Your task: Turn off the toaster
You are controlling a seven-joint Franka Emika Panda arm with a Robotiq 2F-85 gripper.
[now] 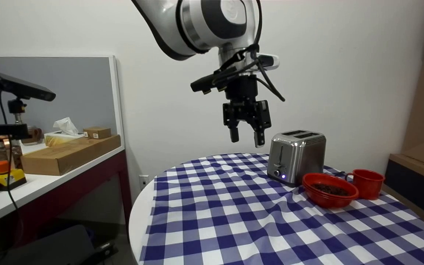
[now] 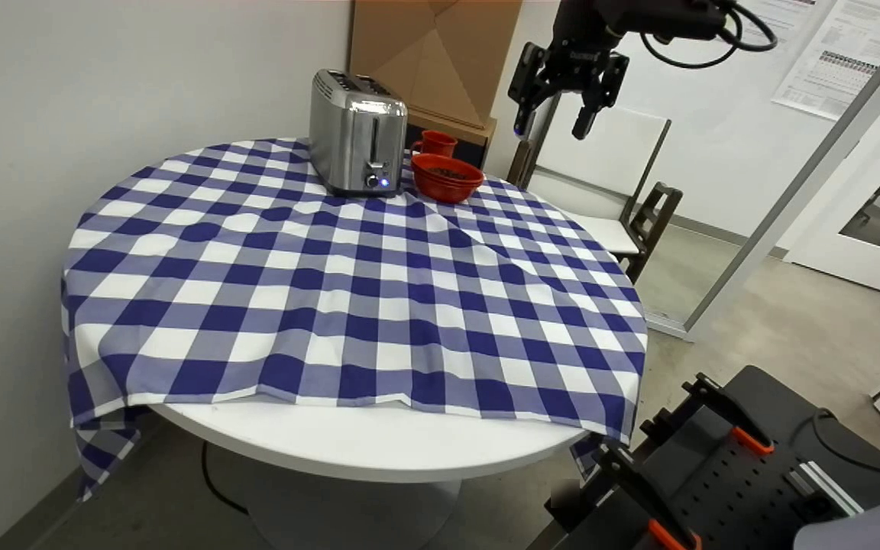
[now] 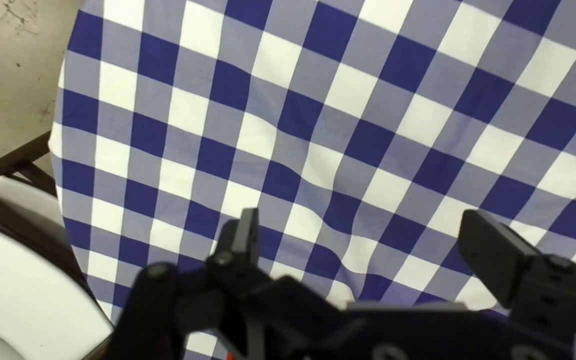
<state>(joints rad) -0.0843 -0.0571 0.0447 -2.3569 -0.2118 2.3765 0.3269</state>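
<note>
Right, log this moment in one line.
black two-fingered gripper: open, empty, raised | boxy silver metal toaster: untouched, round blue light lit | turn-off: apparently pending

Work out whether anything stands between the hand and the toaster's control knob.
Nothing visible does: in an exterior view, no object crosses the gap between the open hand and the knob on the toaster. The red bowls sit beside the toaster, off that path, though a low approach from their side might brush them.

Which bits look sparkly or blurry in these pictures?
The boxy silver metal toaster has bright glints near its top edges in both exterior views; in the wrist view, the open black jaws look blurry, while the blue-and-white checked cloth looks sharper.
</note>
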